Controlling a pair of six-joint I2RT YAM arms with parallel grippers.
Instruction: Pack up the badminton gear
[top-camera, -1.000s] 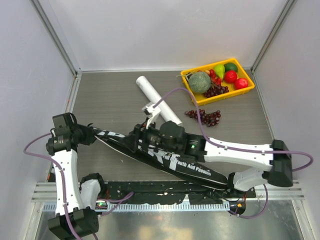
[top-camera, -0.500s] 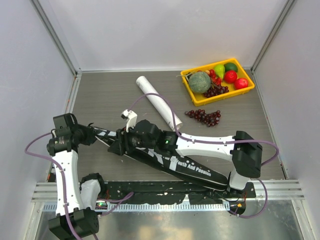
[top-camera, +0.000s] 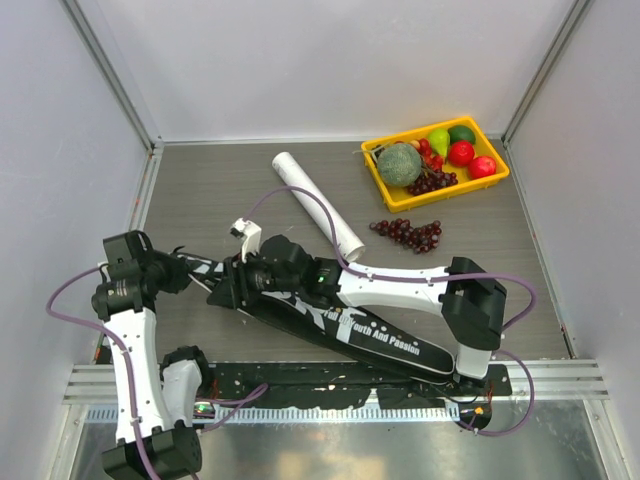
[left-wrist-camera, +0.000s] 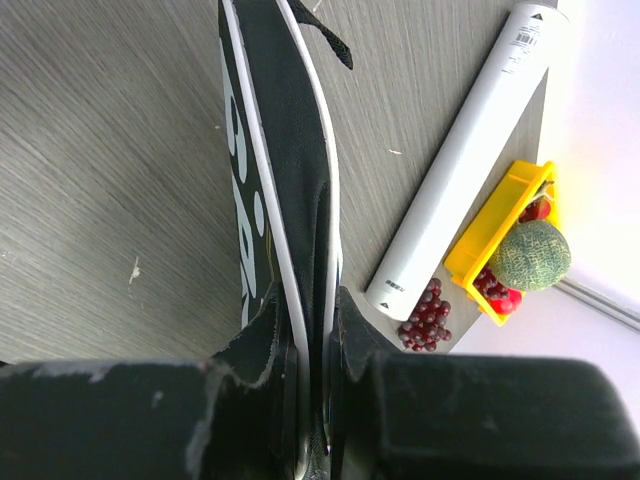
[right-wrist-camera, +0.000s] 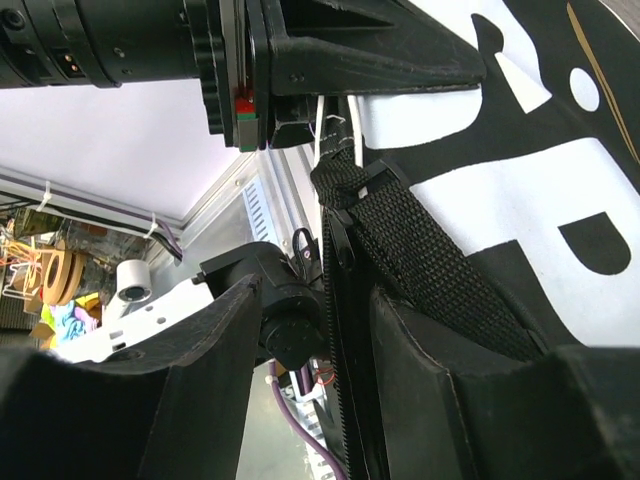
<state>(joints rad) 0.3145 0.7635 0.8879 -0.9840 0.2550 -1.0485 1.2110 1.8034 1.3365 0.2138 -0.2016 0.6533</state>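
The black bag (top-camera: 385, 338) lies slantwise, the white tube (top-camera: 318, 203) just beyond it. The left gripper (left-wrist-camera: 315, 345) is clamped on the bag's left end, seemingly anchoring it. Beside it the right gripper (right-wrist-camera: 315, 340), jaws half open, straddles the bag's zipper edge, pinching nothing yet.

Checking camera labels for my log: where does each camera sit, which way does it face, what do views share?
Top external: above and behind, looking down at left arm, right arm, black bag, white tube, yellow tray.
Left wrist: looks along the bag toward tube and tray; left gripper clamps the bag's edge.
Right wrist: looks across the bag at the left gripper; right gripper open over its edge.
Shared: all three show the bag.
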